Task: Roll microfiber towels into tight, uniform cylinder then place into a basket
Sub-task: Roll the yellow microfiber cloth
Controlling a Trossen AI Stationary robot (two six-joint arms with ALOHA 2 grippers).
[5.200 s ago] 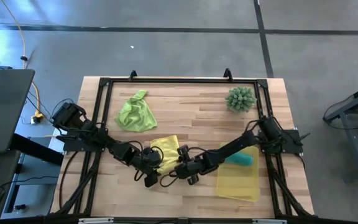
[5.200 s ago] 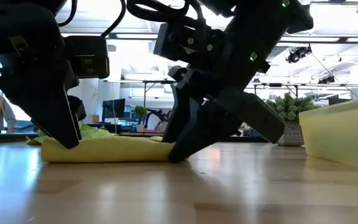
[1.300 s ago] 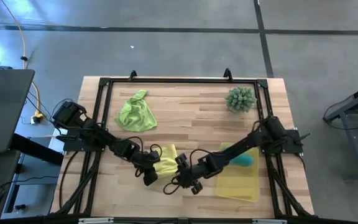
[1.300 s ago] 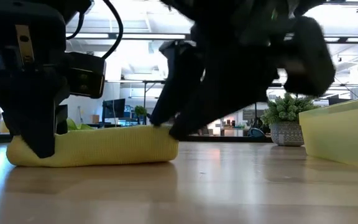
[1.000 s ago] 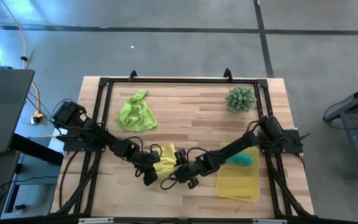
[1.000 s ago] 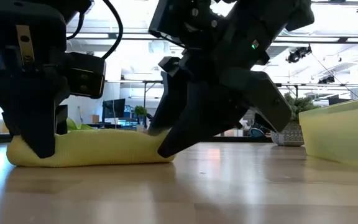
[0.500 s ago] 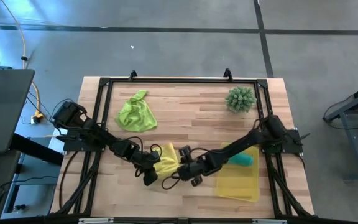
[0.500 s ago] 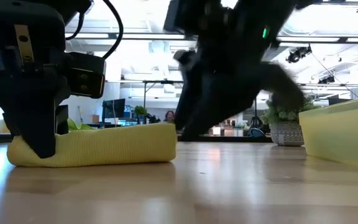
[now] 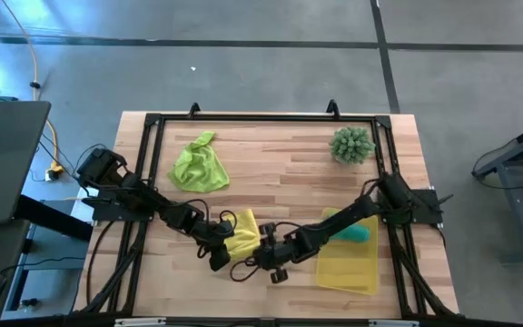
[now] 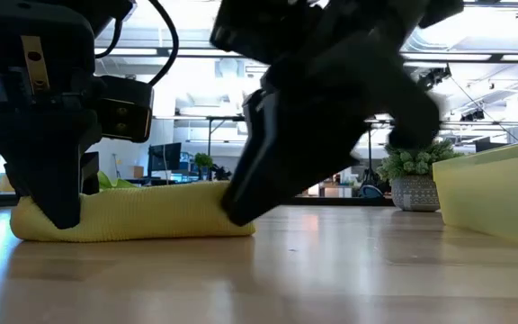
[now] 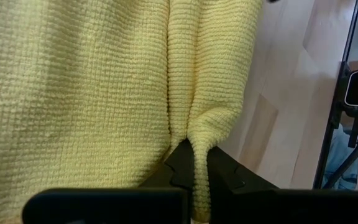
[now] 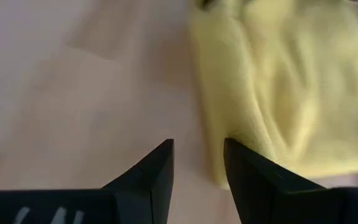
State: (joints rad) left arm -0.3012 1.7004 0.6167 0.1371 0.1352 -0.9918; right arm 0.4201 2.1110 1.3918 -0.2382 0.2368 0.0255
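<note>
At table front-centre, high view: folded fuzzy yellow microfiber towel [image 9: 241, 232] lies btwn both grippers, left of translucent yellow plastic basket [image 9: 348, 268]. Left wrist view: left gripper [image 11: 194, 171] pinched tight on a towel fold. Right wrist view: right gripper [image 12: 197, 155] partly open, nothing held, just beside towel edge.

Left gripper [image 11: 194, 163] clamped, right gripper [image 12: 197, 152] parted

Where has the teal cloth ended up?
In the high view, the teal towel lies inside the yellow basket at the table's right side, under the right arm, below the spiky plant.
</note>
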